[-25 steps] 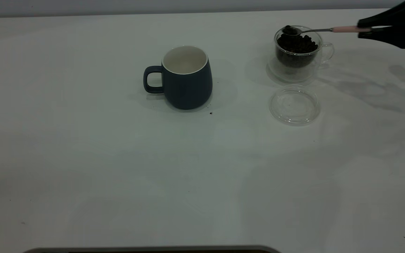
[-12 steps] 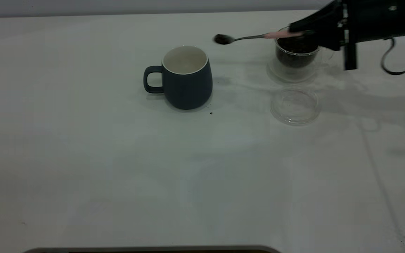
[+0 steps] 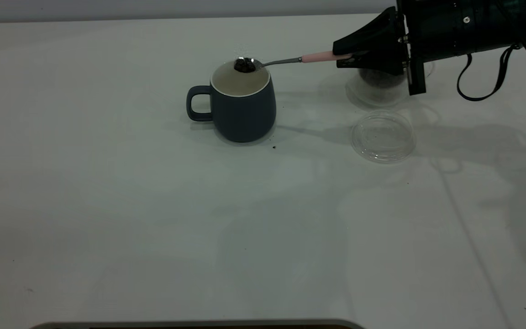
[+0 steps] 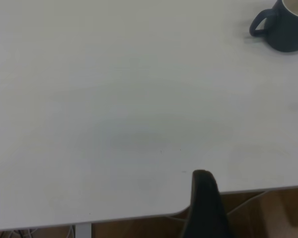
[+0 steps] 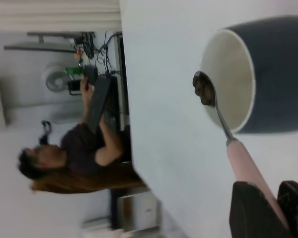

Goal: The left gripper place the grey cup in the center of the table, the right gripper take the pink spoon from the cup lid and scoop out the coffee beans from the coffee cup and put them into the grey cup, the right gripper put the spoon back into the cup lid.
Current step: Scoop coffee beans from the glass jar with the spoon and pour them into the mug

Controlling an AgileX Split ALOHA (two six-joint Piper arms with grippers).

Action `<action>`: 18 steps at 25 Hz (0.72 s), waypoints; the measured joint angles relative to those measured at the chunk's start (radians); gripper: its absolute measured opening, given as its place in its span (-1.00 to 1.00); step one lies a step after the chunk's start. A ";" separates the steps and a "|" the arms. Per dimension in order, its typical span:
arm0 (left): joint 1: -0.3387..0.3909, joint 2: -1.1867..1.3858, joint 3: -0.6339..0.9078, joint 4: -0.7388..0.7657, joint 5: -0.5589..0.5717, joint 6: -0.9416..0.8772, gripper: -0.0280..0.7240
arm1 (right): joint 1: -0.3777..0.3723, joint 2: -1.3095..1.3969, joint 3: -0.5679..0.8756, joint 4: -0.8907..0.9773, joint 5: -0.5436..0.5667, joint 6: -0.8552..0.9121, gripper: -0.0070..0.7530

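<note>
One black two-fingered right gripper [image 3: 346, 58], upper right of frame, clamps pale-pink-handled metal spoon [image 3: 286, 61]; its bowl of dark coffee beans [image 3: 244, 66] hangs over rounded slate-blue ceramic mug [image 3: 240, 101], upper centre.

Bare table [image 3: 153, 219] lies open in front of the grey cup [image 3: 243, 109] and cup lid [image 3: 383, 137].

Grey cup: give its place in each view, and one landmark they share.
Exterior: grey cup left of centre, loaded pink spoon over its rim.
Left wrist: cup at the frame's upper right corner, partly cut off.
Right wrist: cup at upper right.
Shared landmark: its loop handle; right wrist hides it.
</note>
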 joint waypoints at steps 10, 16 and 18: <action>0.000 0.000 0.000 0.000 0.000 0.000 0.58 | 0.007 0.000 0.000 0.042 -0.059 -0.632 -0.68; 0.000 0.000 0.000 0.000 0.000 0.001 0.58 | 0.018 -0.008 0.000 0.046 -0.094 -0.643 -0.68; 0.000 0.000 0.000 0.000 0.000 0.001 0.58 | 0.017 -0.041 0.005 0.026 -0.086 -0.578 -0.68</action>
